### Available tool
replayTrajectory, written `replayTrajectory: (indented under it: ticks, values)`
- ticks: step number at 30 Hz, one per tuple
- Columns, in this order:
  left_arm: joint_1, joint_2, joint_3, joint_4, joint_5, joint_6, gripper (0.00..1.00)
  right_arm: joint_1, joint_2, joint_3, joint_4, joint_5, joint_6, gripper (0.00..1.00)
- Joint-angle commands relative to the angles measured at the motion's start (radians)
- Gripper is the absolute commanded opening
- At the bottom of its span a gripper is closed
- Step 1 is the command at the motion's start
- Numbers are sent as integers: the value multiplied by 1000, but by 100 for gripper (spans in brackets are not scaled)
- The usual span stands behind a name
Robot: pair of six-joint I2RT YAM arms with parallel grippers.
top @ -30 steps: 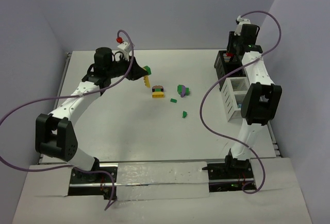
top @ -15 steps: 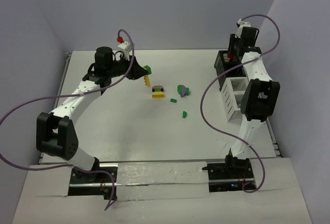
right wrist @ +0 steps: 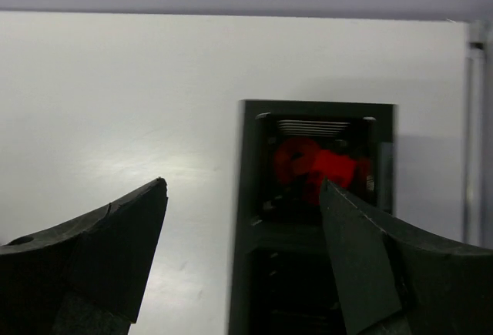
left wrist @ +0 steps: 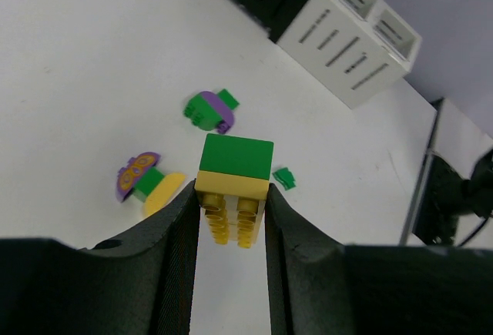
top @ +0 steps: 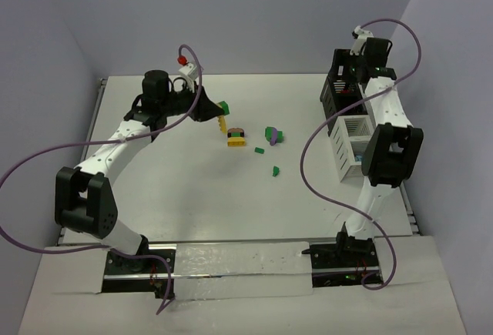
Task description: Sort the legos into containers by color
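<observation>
White table (top: 192, 212), lavender walls: the left gripper (left wrist: 231, 204) is clenching a green-on-yellow lego stack (left wrist: 235, 177) above loose legos (top: 271, 135) lying mid-table. The right gripper (right wrist: 243, 190), jaws spread and empty, is hovering over the black end compartment (right wrist: 248, 165) of the containers (top: 350, 146), where blurred red pieces (right wrist: 320, 169), perhaps two, are lying.

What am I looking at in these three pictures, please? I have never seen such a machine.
These are two robot arms bolted at the near edge of a white table. One picture comes from a camera above; the other two come from a camera on each wrist, looking out between its own jaws. The left gripper is shut on a green-and-yellow lego stack. The right gripper is open and empty above the black container, where red pieces lie. White containers stand beside it. More loose legos lie mid-table.
</observation>
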Motion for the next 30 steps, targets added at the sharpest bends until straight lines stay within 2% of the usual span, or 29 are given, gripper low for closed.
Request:
replayTrajectory:
  ticks: [1, 3, 5, 7, 10, 11, 14, 23, 30]
  values:
    - [-4, -38, -15, 63, 214, 13, 0, 12, -231, 7, -84, -370, -18, 87]
    - [-9, -47, -33, 87, 289, -1, 0, 63, -267, 19, -205, -551, -42, 87]
    - [-14, -56, -40, 88, 330, -5, 0, 98, -290, 17, -284, -602, -65, 87]
    - [-33, -66, -48, 88, 374, -5, 0, 229, -334, -23, -337, -679, -78, 87]
    - [-50, -80, -65, 94, 419, -12, 0, 366, -415, -132, -286, -690, -34, 87]
    - [-53, -81, -65, 94, 420, -12, 0, 371, -417, -135, -284, -690, -33, 87]
    - [-64, -100, -83, 109, 463, -30, 0, 497, -413, -149, -289, -677, -17, 85]
    - [-76, -128, -99, 91, 485, -25, 0, 593, -378, -155, -337, -714, -42, 83]
    - [-77, -125, -93, 86, 500, -20, 0, 623, -354, -152, -370, -737, -74, 81]
